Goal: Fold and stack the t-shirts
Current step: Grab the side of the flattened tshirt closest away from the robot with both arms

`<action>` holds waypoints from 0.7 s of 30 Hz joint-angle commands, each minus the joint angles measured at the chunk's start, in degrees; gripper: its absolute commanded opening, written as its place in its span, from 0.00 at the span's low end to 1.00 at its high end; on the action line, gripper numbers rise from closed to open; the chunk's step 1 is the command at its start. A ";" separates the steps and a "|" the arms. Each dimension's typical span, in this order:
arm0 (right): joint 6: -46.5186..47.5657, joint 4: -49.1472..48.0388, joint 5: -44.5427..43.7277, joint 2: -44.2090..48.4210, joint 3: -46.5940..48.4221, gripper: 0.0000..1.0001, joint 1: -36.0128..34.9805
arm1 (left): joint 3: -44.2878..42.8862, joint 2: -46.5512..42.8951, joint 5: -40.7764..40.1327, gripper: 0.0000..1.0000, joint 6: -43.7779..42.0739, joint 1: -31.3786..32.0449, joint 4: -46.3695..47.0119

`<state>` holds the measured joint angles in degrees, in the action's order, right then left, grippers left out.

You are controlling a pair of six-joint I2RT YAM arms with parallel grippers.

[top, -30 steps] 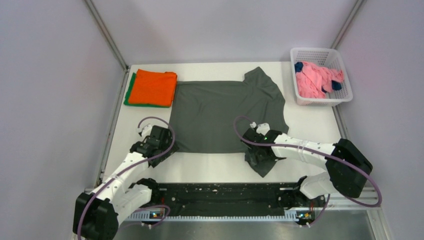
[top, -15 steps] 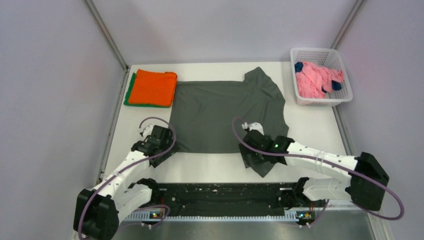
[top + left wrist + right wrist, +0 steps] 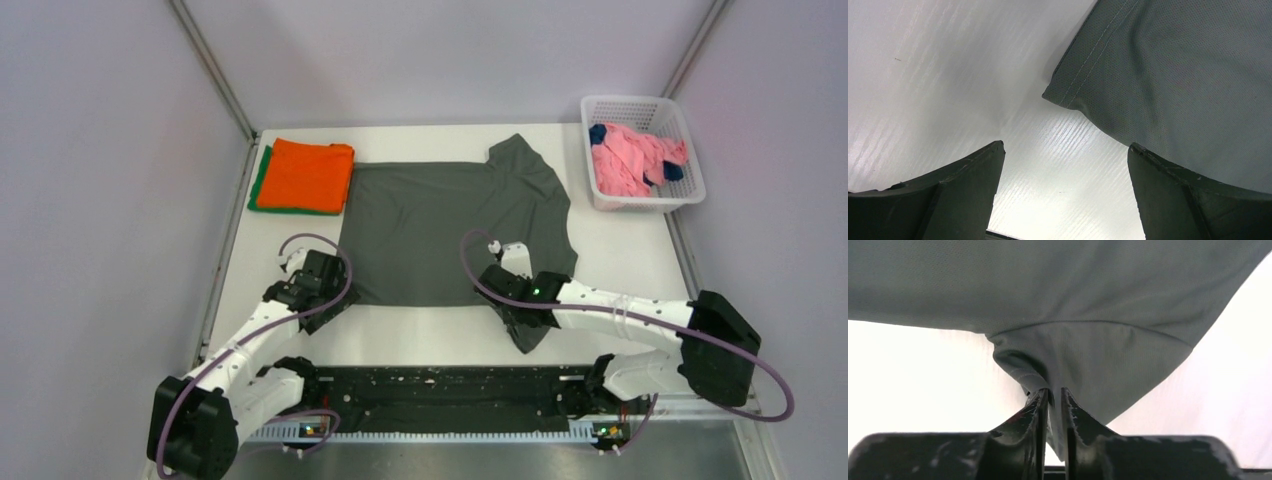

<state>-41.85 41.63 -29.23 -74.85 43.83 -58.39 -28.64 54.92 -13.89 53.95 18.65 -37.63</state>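
Observation:
A dark olive-grey t-shirt [image 3: 450, 225] lies spread flat across the middle of the table. My right gripper [image 3: 512, 300] is shut on the near sleeve of that t-shirt [image 3: 1098, 365], the cloth pinched between its jaws at the hem of the sleeve's opening. My left gripper [image 3: 322, 288] stands open at the shirt's near left hem corner [image 3: 1068, 95], the right finger [image 3: 1193, 200] over the cloth and bare table between the jaws. A folded orange t-shirt [image 3: 312, 172] lies on a folded green one [image 3: 259, 180] at the back left.
A white lattice basket [image 3: 683, 130] at the back right holds crumpled pink [image 3: 630, 160] and navy cloth [image 3: 598, 133]. Grey walls close in the table on three sides. A black rail [image 3: 440, 395] runs along the near edge between the arm bases.
My right gripper slid a little left along the near sleeve and shut on it. The left gripper has stayed open in place.

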 commanded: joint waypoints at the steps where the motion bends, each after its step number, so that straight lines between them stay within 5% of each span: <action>1: -4.13 0.58 0.40 5.02 -2.32 0.10 -0.29 | -0.79 0.20 0.18 0.97 0.04 0.15 1.63; 3: -6.67 2.40 0.54 6.51 -3.27 0.00 0.16 | -0.93 0.31 0.12 0.97 0.01 0.14 1.59; 8: -7.24 3.07 2.12 10.11 -5.87 0.00 1.13 | -1.04 0.66 0.20 0.97 -0.23 0.15 2.01; 12: 0.04 -5.38 10.06 11.51 -8.37 0.00 1.10 | -1.23 1.38 0.51 0.97 -0.34 0.15 2.36; 21: 6.55 -16.47 20.47 1.90 -9.45 0.00 0.75 | -1.14 2.70 1.56 0.96 -0.69 0.14 3.56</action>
<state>-39.77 33.54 -15.46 -70.11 34.48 -57.58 -28.67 56.93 -12.82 53.87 18.65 -36.12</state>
